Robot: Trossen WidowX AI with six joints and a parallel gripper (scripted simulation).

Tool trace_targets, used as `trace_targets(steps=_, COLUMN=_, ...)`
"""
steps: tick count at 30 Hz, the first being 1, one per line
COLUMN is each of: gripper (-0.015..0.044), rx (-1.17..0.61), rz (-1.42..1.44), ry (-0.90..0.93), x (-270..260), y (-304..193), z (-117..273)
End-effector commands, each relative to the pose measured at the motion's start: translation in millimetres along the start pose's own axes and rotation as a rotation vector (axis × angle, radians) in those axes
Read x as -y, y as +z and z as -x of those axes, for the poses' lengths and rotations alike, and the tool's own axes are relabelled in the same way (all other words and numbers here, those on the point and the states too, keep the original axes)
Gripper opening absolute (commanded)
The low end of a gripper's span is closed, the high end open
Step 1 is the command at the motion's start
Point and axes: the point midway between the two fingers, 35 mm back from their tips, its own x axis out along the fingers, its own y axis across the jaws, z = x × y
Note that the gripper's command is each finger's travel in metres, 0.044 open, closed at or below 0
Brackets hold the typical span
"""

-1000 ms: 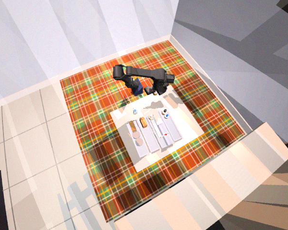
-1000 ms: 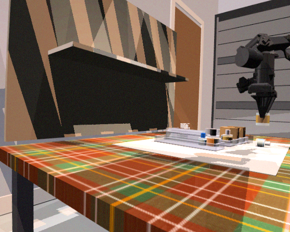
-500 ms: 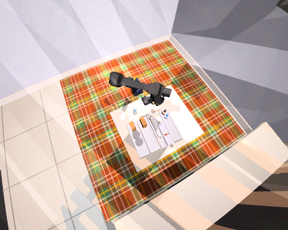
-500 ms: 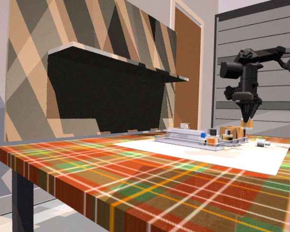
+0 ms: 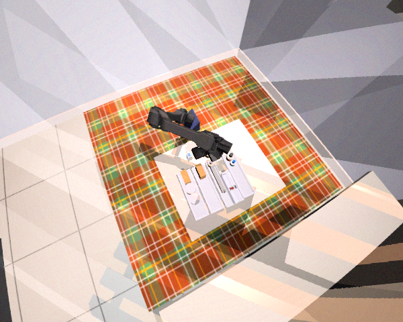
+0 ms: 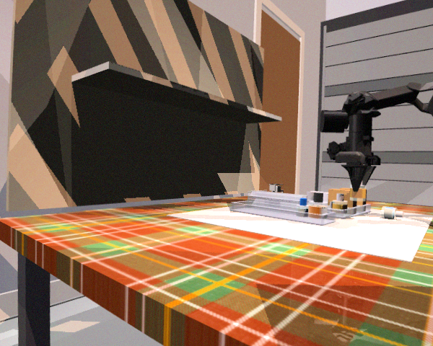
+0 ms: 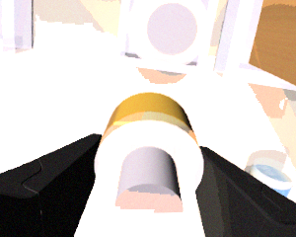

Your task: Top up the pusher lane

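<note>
Matt black end effector (image 7: 148, 178), smooth white-capped amber jar (image 7: 150, 148).

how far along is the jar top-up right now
Done: the gripper is shut on the loose jar with the orange band and white lid, lifted off the white mat. In hand: it hangs at the front end of the clear lane rack, facing a white-lidded jar between lane rails. Left: set it on the lane floor, push the row back to the pusher plate, then release.
</note>
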Motion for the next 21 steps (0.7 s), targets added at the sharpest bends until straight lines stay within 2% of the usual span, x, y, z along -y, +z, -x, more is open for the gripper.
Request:
trace_targets(steps=1, gripper=0.0000, rx=0.010, rz=0.002, ry=-0.002, x=3, y=3, z=-1)
trace_targets(steps=9, gripper=0.0000, rx=0.011, rz=0.002, ry=-0.003, x=3, y=3, z=-23)
trace_targets(steps=21, gripper=0.0000, rx=0.011, rz=0.001, ry=-0.003, x=3, y=6, z=-24)
